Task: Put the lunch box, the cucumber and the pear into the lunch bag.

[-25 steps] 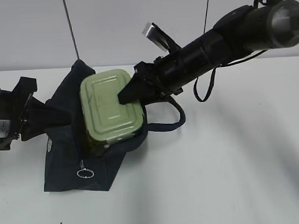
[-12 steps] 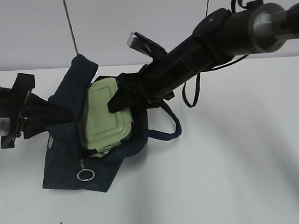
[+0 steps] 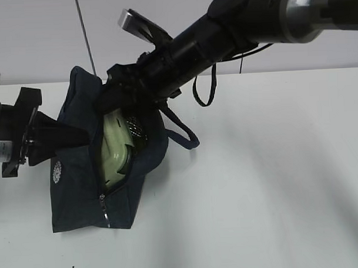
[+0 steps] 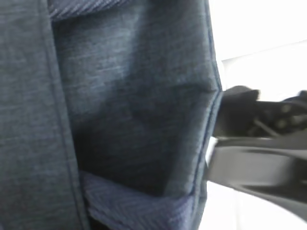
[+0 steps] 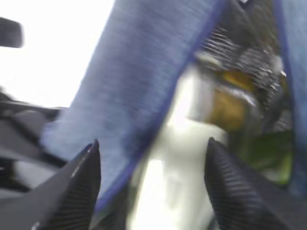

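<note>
The dark navy lunch bag (image 3: 74, 179) stands open at the left of the white table. Inside it the pale green lunch box (image 3: 114, 157) stands on edge, mostly sunk below the rim. My right gripper (image 3: 116, 95) is at the bag's mouth. In the right wrist view its jaws stand open (image 5: 152, 148), with the pale box (image 5: 182, 158) and the bag's edge (image 5: 139, 91) between them. Deeper in the bag a blurred yellow-orange patch (image 5: 230, 103) may be the pear. The cucumber I cannot make out. My left gripper (image 3: 79, 137) is shut on the bag's side fabric (image 4: 134, 96).
A strap handle (image 3: 182, 133) loops out to the right of the bag. The zipper (image 3: 103, 208) runs down the bag's front corner. Silver mesh lining (image 3: 134, 127) shows inside. The right arm (image 4: 259, 158) crosses above the bag. A wall rises behind the table (image 3: 274, 177).
The right gripper moved left and pushed the lunch box from lying on the bag to standing on edge inside it. Its jaws have widened. The bag's sides rose around the box.
</note>
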### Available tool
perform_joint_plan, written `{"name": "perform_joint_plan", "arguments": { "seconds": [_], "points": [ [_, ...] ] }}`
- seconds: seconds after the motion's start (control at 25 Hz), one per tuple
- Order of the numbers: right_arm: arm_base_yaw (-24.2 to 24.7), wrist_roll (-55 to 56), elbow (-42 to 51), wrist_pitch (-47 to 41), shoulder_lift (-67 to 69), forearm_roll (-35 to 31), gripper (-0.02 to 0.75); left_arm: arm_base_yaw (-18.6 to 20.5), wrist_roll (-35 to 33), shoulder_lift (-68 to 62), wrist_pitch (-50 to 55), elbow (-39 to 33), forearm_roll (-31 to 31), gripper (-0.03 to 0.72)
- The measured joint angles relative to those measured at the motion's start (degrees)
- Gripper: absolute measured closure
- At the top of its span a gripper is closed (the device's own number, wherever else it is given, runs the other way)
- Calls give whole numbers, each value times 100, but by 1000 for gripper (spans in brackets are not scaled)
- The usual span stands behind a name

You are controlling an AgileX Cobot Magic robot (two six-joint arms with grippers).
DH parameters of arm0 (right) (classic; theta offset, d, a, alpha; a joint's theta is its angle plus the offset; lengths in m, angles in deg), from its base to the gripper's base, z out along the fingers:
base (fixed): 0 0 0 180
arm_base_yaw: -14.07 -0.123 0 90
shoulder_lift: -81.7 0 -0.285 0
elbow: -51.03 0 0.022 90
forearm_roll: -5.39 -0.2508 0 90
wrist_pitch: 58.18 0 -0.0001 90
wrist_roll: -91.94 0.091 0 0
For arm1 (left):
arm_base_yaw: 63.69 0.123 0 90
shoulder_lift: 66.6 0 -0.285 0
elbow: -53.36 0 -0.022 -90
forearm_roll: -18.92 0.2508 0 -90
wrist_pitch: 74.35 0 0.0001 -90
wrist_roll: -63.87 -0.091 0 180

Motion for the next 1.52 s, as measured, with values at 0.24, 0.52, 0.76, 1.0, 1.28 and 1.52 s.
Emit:
{"name": "perform_joint_plan", "arguments": {
  "seconds": [0.24,0.52,0.76,1.0,1.28,1.52],
  "points": [
    [49,976,-984,-685,0,1513,207,0,-18,0,25,0,0,708],
    [49,2246,-1761,-1600,0,3854,206,0,-59,0,68,0,-26,708],
    [60,2398,-1769,-1662,114,4186,223,0,-69,0,68,0,-26,708],
    [60,2401,-1769,-1662,602,3619,246,0,-107,0,68,0,-26,708],
    [60,2405,-1769,-1662,878,3469,449,0,-128,0,49,0,-26,708],
    [60,2405,-1769,-1651,878,3733,729,0,-128,0,14,0,-38,708]
  ]
}}
